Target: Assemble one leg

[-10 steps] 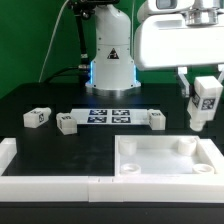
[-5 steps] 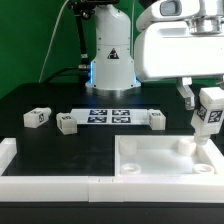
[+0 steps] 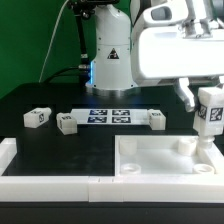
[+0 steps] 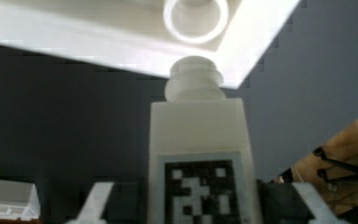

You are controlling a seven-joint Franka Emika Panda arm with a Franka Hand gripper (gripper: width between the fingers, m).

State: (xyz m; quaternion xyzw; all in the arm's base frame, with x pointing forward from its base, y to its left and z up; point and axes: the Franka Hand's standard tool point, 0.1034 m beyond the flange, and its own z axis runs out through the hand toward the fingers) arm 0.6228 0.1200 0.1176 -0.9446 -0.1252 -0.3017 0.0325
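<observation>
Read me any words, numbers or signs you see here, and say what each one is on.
No words or numbers can be read.
On the leg: a black-and-white square tag, a pattern, no letters.
On the marker board: similar tags, no text.
On the arm base: a dark triangular sign, too small to read.

Four legs [image 3: 37, 117]; one tray [image 3: 150, 165]; one marker board [image 3: 110, 114]; one white barrier [image 3: 50, 183].
</observation>
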